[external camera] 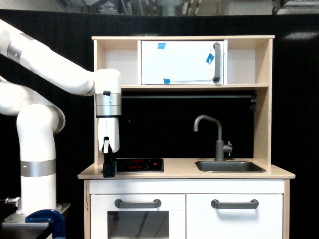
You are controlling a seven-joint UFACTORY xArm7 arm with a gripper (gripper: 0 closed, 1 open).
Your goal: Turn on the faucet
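bright even overhead light, sharp focus, black backdrop, soft shadows, no glare.

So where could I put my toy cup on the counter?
Bare counter lies between the stove plate and the sink, and along the front edge. The exterior view's left end is crowded: the gripper hangs there. The faucet stands behind the sink.
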